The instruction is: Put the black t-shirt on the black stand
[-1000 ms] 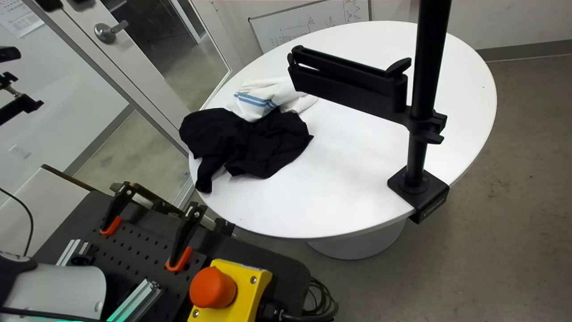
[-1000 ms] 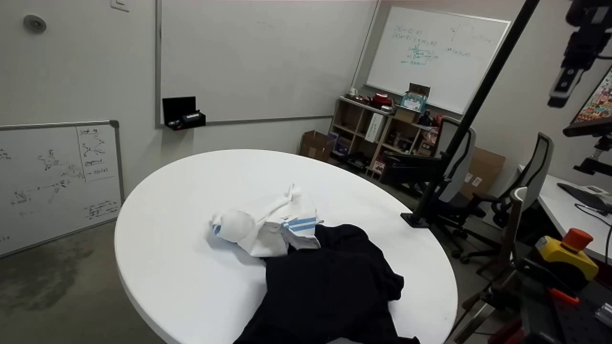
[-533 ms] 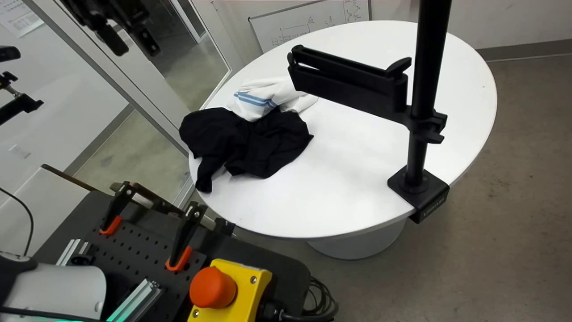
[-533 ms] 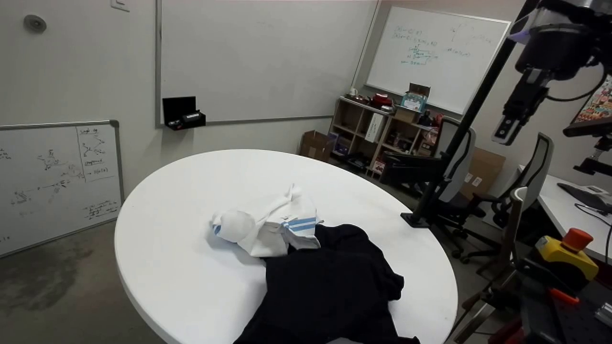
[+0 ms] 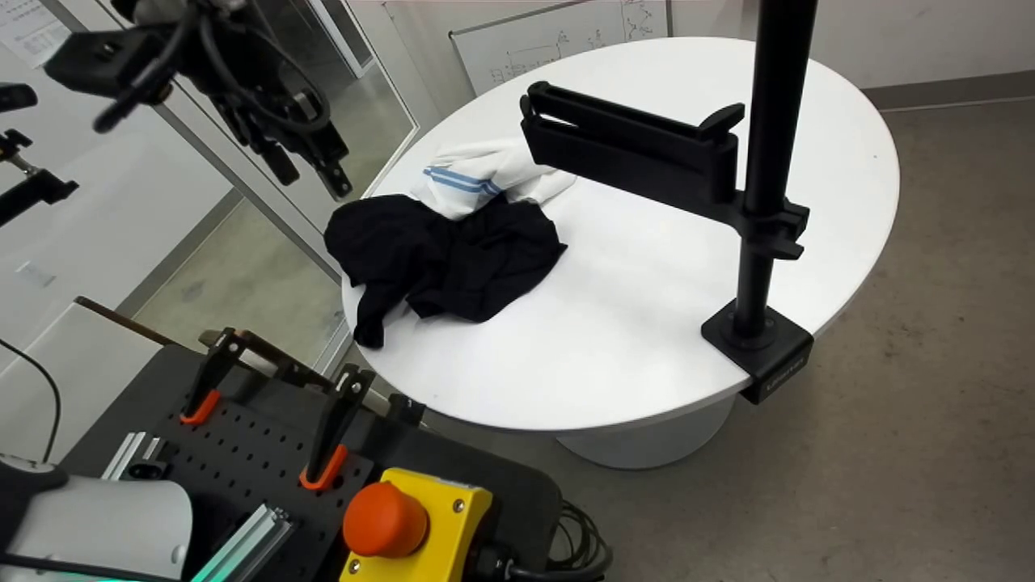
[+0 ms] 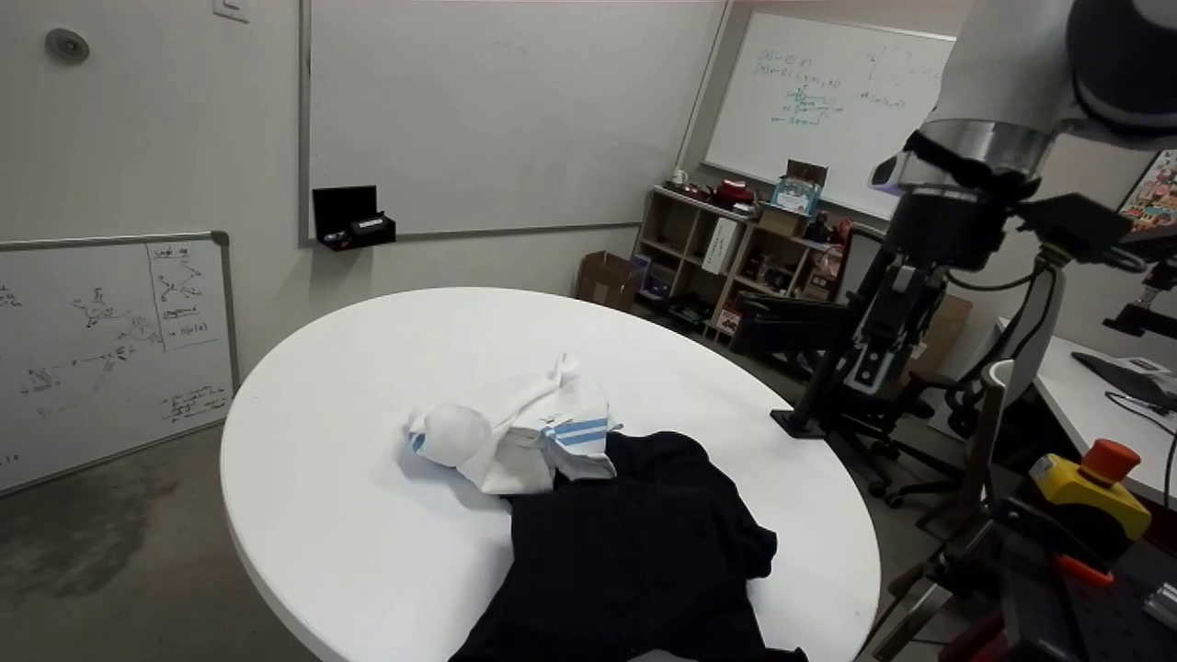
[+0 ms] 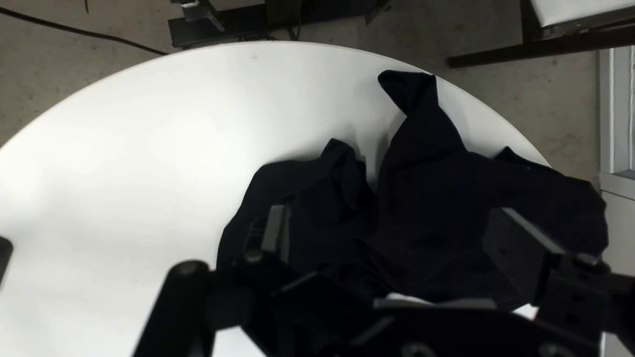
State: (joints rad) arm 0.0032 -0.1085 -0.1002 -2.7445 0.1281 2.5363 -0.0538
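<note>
Lying in a crumpled heap, the black cloth t-shirt (image 5: 462, 267) is waiting for us toward nine o'clock on the round white table (image 5: 631, 343), with twelve being at the far rim in an exterior view. We are seeing a white cloth towel with blue stripes (image 5: 495, 170) touching it, toward ten o'clock; we are not making out which is overlapping. The black two-fingered gripper (image 7: 390, 225) is hanging above, apart from the cloth; in the wrist view its fingers are standing wide, framing the t-shirt and holding nothing. Between four and five o'clock at the rim, the tall black pole stand with a folded side bracket (image 5: 764, 186) is rising, bearing no cloth.

We are judging the task as barely beginning: no grasp is showing yet, so pinching, lifting, carrying across, draping over the stand and letting go are all lying ahead. Farther out, toward seven o'clock, a yellow box with a red button (image 5: 445, 525) is sitting off the table.
</note>
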